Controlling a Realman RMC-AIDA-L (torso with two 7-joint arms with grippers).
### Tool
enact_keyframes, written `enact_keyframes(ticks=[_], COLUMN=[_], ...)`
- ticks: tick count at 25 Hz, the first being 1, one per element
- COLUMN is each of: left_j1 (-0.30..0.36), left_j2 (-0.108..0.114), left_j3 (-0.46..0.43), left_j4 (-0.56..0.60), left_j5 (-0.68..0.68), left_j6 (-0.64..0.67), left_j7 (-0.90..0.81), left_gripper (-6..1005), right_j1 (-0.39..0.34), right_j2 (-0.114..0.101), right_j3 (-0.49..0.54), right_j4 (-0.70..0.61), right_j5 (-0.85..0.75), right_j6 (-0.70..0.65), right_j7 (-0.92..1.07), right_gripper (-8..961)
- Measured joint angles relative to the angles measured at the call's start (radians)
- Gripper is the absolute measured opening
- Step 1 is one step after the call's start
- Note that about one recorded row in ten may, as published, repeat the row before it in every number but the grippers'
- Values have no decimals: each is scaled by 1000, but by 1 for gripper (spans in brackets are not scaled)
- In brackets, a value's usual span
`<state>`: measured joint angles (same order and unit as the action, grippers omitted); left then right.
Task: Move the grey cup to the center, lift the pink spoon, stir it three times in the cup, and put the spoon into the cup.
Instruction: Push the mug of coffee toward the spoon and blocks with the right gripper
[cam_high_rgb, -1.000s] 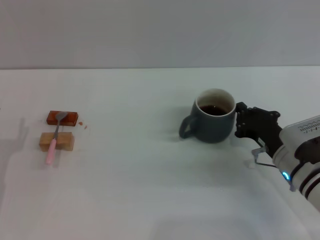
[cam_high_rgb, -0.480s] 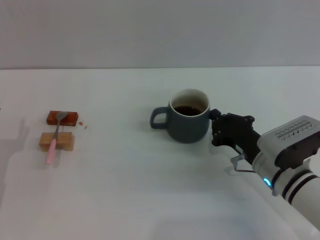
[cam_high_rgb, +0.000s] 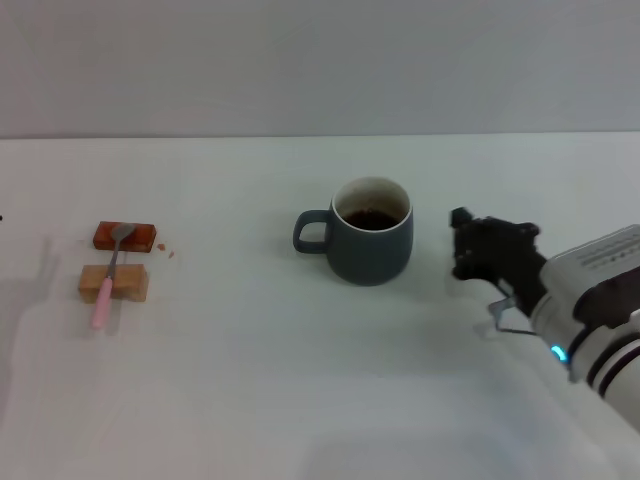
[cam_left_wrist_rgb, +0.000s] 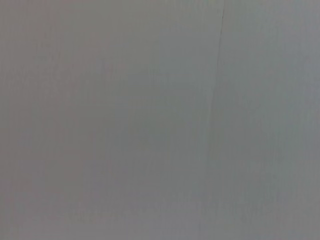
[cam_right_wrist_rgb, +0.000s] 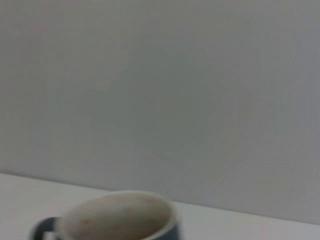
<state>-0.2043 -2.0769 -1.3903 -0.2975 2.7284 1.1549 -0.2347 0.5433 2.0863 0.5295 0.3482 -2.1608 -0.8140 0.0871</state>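
The grey cup stands upright near the middle of the white table, its handle pointing to the robot's left and dark liquid inside. Its rim also shows low in the right wrist view. My right gripper is shut, just to the right of the cup, with a small gap between them. The pink spoon lies at the far left across two small blocks, its metal bowl on the far one. My left gripper is out of view; its wrist view shows only a plain grey surface.
A reddish-brown block and a tan block carry the spoon. The white table ends at a grey wall behind.
The right gripper pushed the cup left from the right side toward the middle, then drew back to the right. The spoon and blocks have not moved.
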Motion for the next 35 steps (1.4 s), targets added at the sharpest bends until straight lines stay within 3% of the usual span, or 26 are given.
enact_keyframes(ticks=[18, 35], left_j1=[-3, -4], left_j2=[1, 0], left_j3=[22, 33], left_j4=[0, 0], left_j5=[-4, -4], left_j6=[0, 0], left_j7=[0, 0], left_gripper=[808, 807], right_j1=[77, 90], right_j2=[-3, 0], right_j3=[49, -27], right_j4=[-20, 49], right_j5=[-2, -9], right_j6=[93, 112], right_j7=[0, 0], right_gripper=[0, -1])
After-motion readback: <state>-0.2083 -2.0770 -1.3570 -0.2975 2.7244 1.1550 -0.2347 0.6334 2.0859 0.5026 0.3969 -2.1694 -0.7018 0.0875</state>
